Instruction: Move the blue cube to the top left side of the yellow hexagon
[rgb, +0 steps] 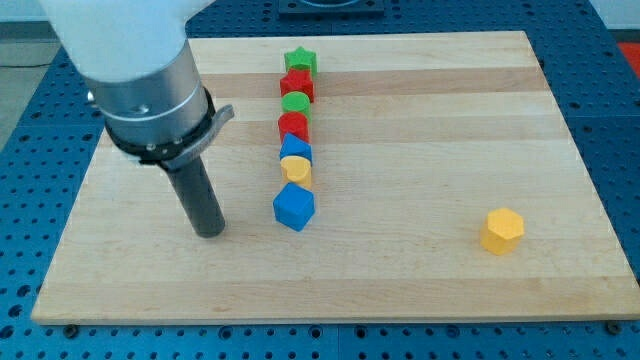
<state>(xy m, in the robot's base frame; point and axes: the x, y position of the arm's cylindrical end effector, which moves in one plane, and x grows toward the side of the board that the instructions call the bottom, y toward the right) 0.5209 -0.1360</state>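
Note:
The blue cube (294, 207) sits at the bottom end of a column of blocks near the board's middle. The yellow hexagon (502, 231) lies alone far to the view's right, lower on the board. My tip (209, 232) rests on the board to the left of the blue cube, about a cube's width and a half away, not touching it. The rod rises from it up to the arm's grey body at the view's top left.
Above the blue cube the column runs upward: a small yellow block (296, 170), a blue block (296, 150), a red block (293, 126), a green block (295, 103), a red star (297, 84) and a green star (300, 61). The wooden board (420, 120) ends in blue perforated table.

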